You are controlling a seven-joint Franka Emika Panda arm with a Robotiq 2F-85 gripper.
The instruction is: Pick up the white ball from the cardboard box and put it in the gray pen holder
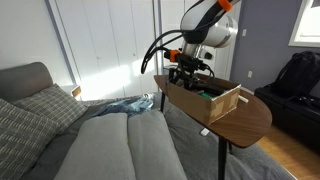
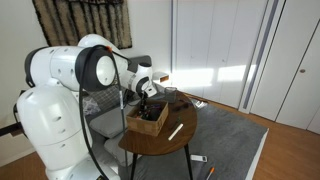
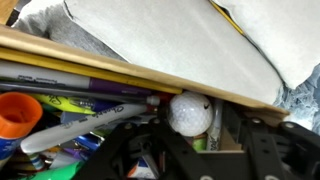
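Note:
The white ball [image 3: 190,112], a dimpled golf ball, lies in the cardboard box [image 3: 120,65] among markers and pens, close to the box wall. In the wrist view my gripper [image 3: 195,137] is open, with a dark finger on each side just short of the ball. In both exterior views the gripper [image 1: 188,78] [image 2: 150,100] reaches down into the box [image 1: 225,103] [image 2: 150,120] on the round wooden table [image 1: 255,122] [image 2: 180,142]. I cannot make out the gray pen holder for sure.
An orange cap [image 3: 18,112] and several markers fill the box. A white pen [image 2: 175,131] lies on the table beside the box. A dark object [image 2: 172,97] stands on the table behind it. A gray sofa [image 1: 60,130] is next to the table.

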